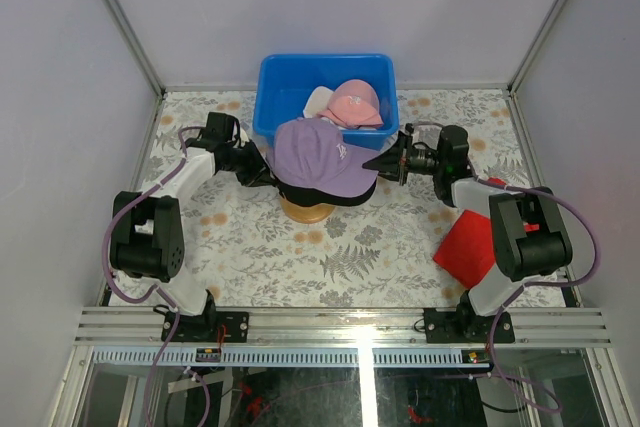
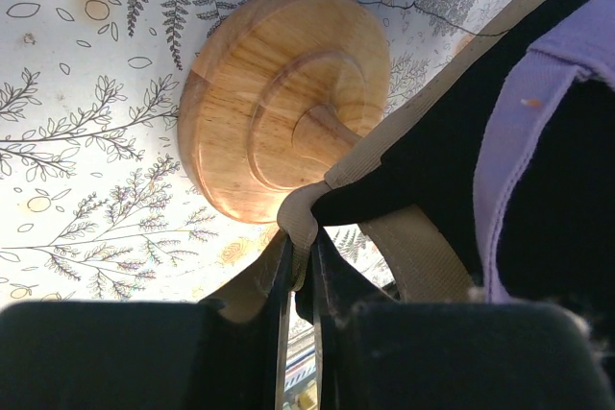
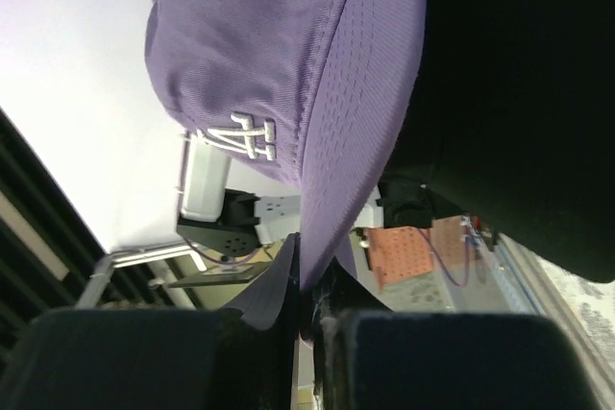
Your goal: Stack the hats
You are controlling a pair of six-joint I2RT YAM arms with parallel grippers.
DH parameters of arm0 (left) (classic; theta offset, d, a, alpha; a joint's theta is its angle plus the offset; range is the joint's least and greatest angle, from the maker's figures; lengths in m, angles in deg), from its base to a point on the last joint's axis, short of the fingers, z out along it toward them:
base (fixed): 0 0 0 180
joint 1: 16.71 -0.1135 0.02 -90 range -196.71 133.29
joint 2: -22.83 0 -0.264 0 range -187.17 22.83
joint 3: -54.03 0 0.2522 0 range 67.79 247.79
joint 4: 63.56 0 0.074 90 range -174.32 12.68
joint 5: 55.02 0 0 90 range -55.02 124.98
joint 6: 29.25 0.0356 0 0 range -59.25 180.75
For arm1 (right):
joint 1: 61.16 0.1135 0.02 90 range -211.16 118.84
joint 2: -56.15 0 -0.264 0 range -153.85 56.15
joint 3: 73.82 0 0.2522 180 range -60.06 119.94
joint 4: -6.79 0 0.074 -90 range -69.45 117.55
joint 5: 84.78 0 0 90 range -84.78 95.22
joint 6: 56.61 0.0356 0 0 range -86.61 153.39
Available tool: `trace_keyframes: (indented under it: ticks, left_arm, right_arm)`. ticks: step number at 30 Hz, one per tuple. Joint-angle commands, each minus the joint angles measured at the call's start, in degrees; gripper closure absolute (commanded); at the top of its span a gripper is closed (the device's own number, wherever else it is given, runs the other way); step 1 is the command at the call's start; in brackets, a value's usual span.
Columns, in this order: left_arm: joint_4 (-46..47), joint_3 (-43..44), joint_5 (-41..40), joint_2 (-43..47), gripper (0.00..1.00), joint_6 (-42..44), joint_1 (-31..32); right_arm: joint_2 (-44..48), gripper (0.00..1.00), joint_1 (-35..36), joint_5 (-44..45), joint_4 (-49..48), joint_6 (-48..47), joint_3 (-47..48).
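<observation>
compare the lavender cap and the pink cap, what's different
The lavender cap sits atop a black cap; the pink cap lies in the blue bin. The right tool pinches the lavender cap's brim; the pink cap is untouched. Both are soft brimmed caps.

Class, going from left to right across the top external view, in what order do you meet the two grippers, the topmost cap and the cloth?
left gripper → lavender cap → right gripper → red cloth

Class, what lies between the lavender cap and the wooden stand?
A black cap, seen in the top view under the lavender cap and above the wooden stand; the left wrist view shows the black cap's tan band.
</observation>
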Motion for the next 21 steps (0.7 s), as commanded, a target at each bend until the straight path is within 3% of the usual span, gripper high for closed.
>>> trace_keyframes:
  ticks: [1,5,13,21]
  left_arm:
    - [1.54,-1.29,-1.08,0.96,0.93,0.41,-0.07]
    - [1.63,-1.34,-1.32,0.75,0.93,0.60,-0.05]
    - [1.41,-0.12,-1.01,-1.30,0.93,1.57,-0.04]
    - [0.12,1.45,-0.70,-2.32,0.93,2.86,-0.07]
  right_arm:
    - [1.39,1.00,0.94,-4.50,25.41,-21.21,6.09]
    - [0.28,1.00,3.18,-4.96,46.55,-37.54,14.11]
    - [-1.52,1.00,3.67,-4.38,66.06,-53.32,23.31]
    - [-5.49,1.00,3.61,-3.55,71.43,-57.64,29.52]
